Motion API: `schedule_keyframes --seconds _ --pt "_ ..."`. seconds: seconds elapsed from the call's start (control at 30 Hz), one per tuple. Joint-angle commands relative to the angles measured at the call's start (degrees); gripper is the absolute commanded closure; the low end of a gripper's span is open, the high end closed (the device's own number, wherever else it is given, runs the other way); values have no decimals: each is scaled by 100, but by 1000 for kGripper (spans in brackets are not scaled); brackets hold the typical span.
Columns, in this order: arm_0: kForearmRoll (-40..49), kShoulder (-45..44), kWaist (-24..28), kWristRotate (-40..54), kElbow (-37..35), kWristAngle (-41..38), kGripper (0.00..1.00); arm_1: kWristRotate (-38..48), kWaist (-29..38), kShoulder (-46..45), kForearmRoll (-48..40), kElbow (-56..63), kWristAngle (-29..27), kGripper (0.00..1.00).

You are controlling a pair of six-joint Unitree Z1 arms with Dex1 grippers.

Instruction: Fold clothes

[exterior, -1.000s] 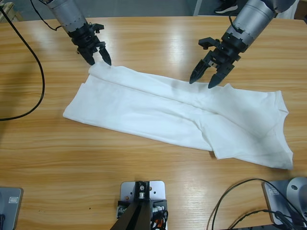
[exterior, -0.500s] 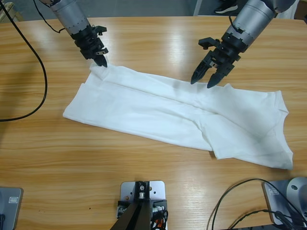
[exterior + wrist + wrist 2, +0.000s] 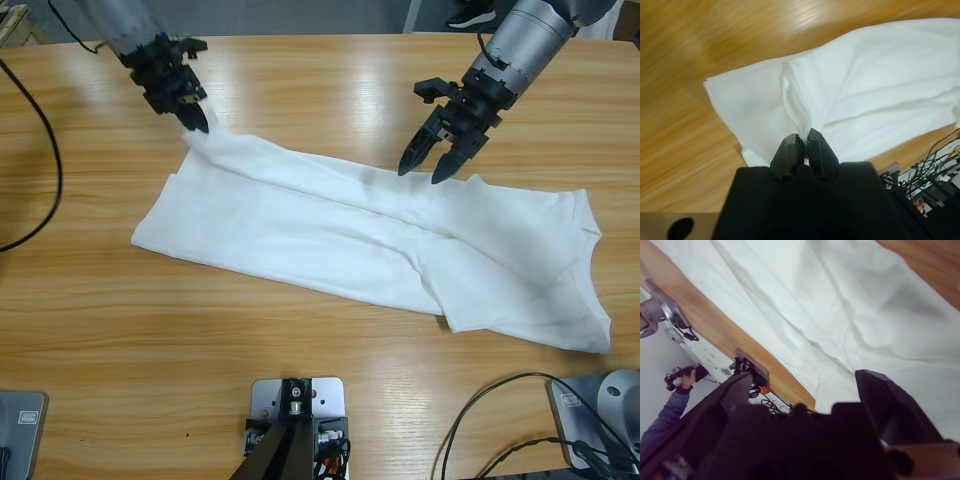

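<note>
The clothes are one white T-shirt [image 3: 370,235], folded into a long band that runs from upper left to lower right on the wooden table [image 3: 320,90]. My left gripper [image 3: 197,122] is shut on the shirt's far left corner and holds it slightly raised. In the left wrist view the cloth [image 3: 850,95] is pinched between the closed jaws of the left gripper [image 3: 804,142]. My right gripper [image 3: 424,170] hovers open just above the shirt's upper edge near the middle. Beyond it in the right wrist view the shirt [image 3: 840,310] fills much of the picture, and the right gripper [image 3: 802,382] holds nothing.
A black cable [image 3: 55,170] loops over the table's left end. More cables [image 3: 500,420] lie at the front right. In the right wrist view a person's sleeve and hand [image 3: 675,395] show small at the lower left, off the table.
The left gripper closed on the shirt's far left corner and has pulled it up and a little to the left. The right gripper has stayed where it was, open.
</note>
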Motion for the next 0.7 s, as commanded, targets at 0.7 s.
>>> schedule_keyframes --seconds 0.7 --pt "789 -739 -48 199 1153 -97 1000 -60 -84 455 -470 432 346 155"
